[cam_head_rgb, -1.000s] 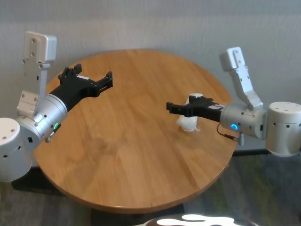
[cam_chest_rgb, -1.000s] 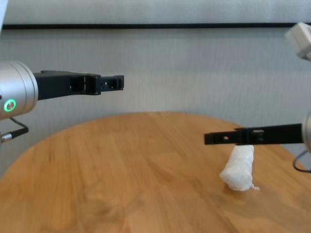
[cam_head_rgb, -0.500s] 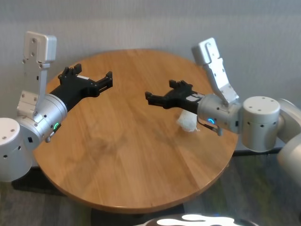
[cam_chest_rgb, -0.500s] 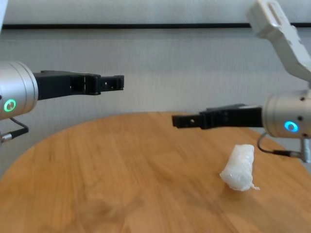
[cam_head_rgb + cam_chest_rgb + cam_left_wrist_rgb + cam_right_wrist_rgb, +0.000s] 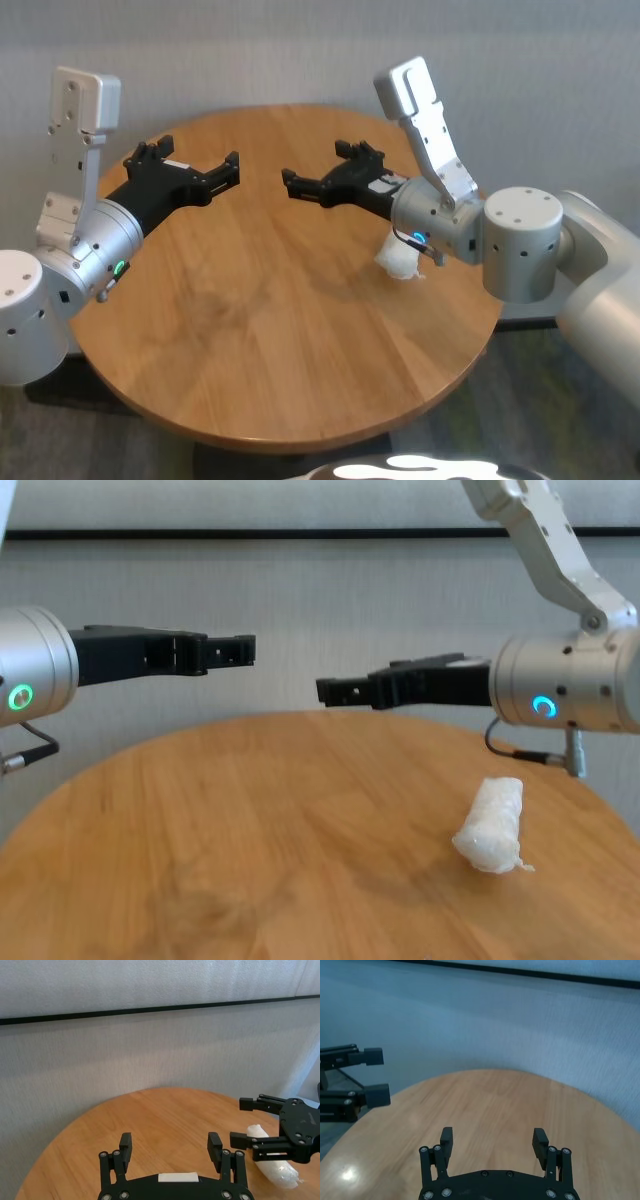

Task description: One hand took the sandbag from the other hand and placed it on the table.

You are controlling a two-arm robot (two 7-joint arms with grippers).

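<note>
The sandbag, a white lumpy pouch in clear film, lies on the round wooden table at its right side; it also shows in the chest view and the left wrist view. My right gripper, with the blue ring light, is open and empty. It hovers above the table, up and to the left of the sandbag and clear of it. My left gripper, with the green ring light, is open and empty above the table's left side. The two grippers face each other with a gap between them.
A grey wall stands behind the table. The table's bare wood spreads between the arms and towards the near edge. The right forearm and elbow hang over the table's right rim.
My right gripper has risen off the sandbag and moved left towards the table's middle, open. The sandbag stays on the table. The left arm has not moved.
</note>
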